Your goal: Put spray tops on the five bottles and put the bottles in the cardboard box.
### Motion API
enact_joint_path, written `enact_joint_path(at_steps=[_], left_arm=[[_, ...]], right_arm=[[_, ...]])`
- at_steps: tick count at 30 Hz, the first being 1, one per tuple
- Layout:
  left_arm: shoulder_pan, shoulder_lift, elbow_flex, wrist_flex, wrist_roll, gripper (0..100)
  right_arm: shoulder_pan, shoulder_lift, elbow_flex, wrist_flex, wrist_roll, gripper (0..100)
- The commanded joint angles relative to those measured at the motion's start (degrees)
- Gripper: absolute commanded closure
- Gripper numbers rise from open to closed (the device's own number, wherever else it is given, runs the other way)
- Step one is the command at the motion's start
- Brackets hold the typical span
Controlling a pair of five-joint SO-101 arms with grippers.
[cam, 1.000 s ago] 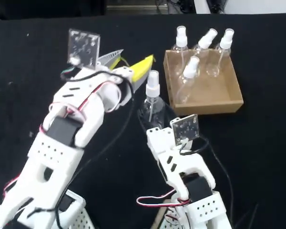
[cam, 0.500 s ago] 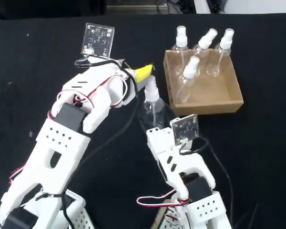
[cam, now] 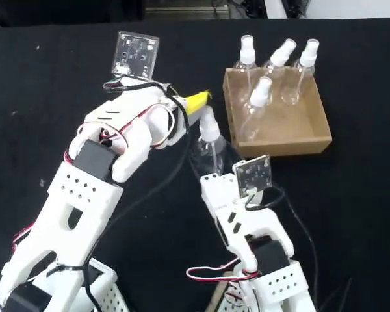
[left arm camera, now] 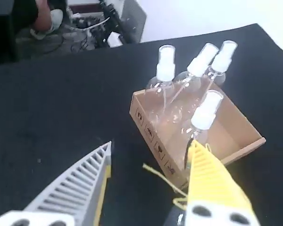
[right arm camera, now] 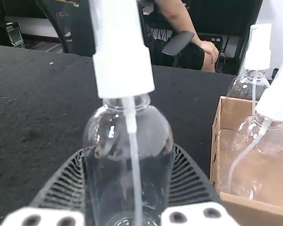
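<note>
Looking down from the high view, five bottles can be counted, each with a white spray top. Four bottles sit inside the cardboard box, three in a row along its far wall and one nearer the front. The fifth bottle is held upright above the black table just outside the box, between the two arms. The right gripper sits at its base. The left gripper hangs beside its spray top, with the yellow finger close to the cap; I cannot tell whether they touch.

From the left wrist view, the left gripper is spread wide and holds nothing, one grey finger and one yellow finger well apart. Beyond them lies the box with its four bottles, all four spray tops showing white.

From the right wrist view, the right gripper pinches the fifth bottle, its two dark ribbed fingers pressed against either side of the clear body. The spray top sits on the neck, and its thin tube runs down inside. Just beside it stands the box, where two of the capped bottles can be seen.
</note>
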Motion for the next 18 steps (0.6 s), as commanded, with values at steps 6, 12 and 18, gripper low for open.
enact_joint_path(at_steps=[6,12,18], left_arm=[[1.6,-4.4,0.5,0.4,-9.5,75],[-5.0,-13.2,0.6,0.4,-9.4,75],[-9.9,-23.3,3.4,0.8,-9.4,75]], right_arm=[[0.5,-1.6,-3.1,-0.5,-0.3,98.8],[0.5,-1.6,-3.1,-0.5,-0.3,98.8],[0.5,-1.6,-3.0,0.0,0.0,98.8]])
